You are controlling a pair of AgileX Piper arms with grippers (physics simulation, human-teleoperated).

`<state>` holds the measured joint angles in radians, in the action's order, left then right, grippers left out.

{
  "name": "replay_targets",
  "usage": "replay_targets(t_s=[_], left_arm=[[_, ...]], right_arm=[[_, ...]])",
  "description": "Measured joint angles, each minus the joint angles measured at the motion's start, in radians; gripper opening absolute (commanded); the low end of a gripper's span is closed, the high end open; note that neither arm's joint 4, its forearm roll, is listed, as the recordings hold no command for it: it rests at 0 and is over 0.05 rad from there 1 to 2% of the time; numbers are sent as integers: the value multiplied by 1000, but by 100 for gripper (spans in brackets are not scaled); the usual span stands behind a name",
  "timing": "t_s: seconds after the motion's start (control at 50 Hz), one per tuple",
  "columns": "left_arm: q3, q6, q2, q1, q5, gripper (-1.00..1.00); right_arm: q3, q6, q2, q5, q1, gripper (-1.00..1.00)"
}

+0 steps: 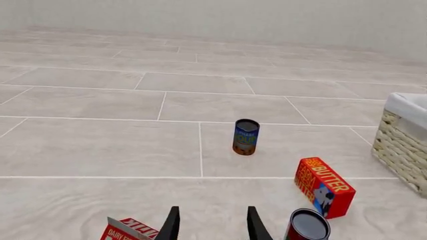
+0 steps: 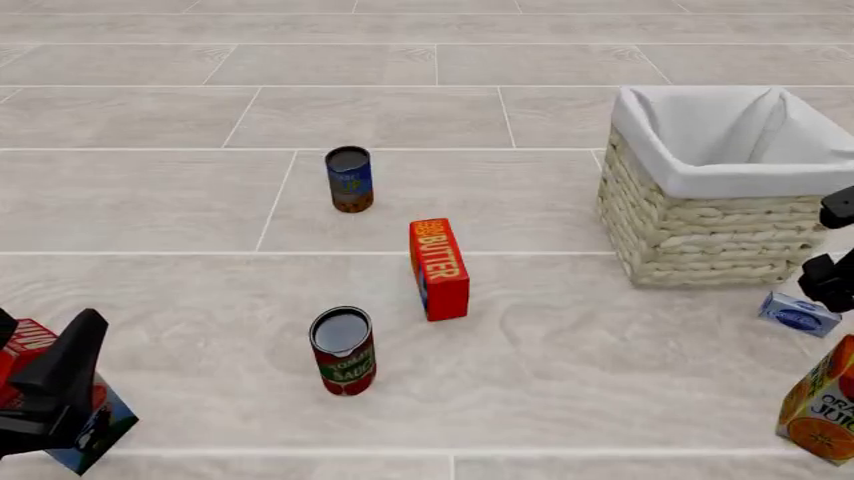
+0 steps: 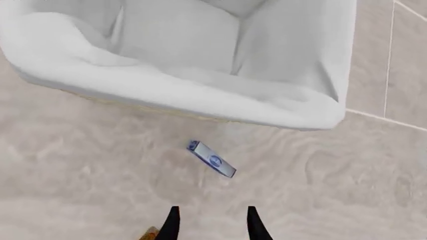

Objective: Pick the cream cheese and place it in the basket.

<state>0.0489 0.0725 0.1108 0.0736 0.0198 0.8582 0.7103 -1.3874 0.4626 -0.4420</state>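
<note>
The right gripper (image 3: 210,225) is spread open with nothing between its fingers, hanging above the cream cheese (image 3: 211,159), which lies on the floor just beside the basket (image 3: 200,95), outside it. In the front view the cream cheese (image 2: 798,314) sits near the basket's (image 2: 694,240) near right corner, with the juice carton (image 2: 825,404) closer to the camera. The left gripper (image 1: 212,226) is also open and empty, low over the floor at the left, near a milk carton (image 1: 130,230). Ahead of it stand a red can (image 1: 307,226), the butter box (image 1: 324,186) and a blue can (image 1: 245,137).
</note>
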Motion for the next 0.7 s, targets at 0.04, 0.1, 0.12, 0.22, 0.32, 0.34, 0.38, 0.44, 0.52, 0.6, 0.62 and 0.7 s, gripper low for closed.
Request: replay_targets(t_s=[0.04,0.1,0.12,0.22,0.32,0.34,0.38,0.44,0.52,0.6,0.62,0.7], left_arm=[[-1,0,1,0,2,100],[-3,-1,3,0,5,100],[-3,-2,4,-1,6,100],[-6,-4,9,-2,13,100],[-9,-6,14,-3,19,100],[-10,-6,15,-3,20,100],[-11,-7,16,-4,23,100],[-12,-7,19,-4,26,100],[-13,-9,21,-5,29,100],[-15,-10,24,-5,32,100],[-16,-11,25,-5,33,100],[-17,-12,28,-6,37,100]], right_arm=[[2,3,-9,-6,1,100],[3,9,-22,-16,2,100],[4,11,-26,-19,2,100],[5,22,-50,-39,5,100],[4,31,-79,-62,5,100],[5,33,-85,-66,5,100],[4,36,-95,-75,5,100],[4,41,-112,-86,3,100],[4,51,-134,-101,0,100],[7,58,-155,-116,-5,100],[8,60,-160,-120,-7,100],[6,67,-180,-137,-10,100]])
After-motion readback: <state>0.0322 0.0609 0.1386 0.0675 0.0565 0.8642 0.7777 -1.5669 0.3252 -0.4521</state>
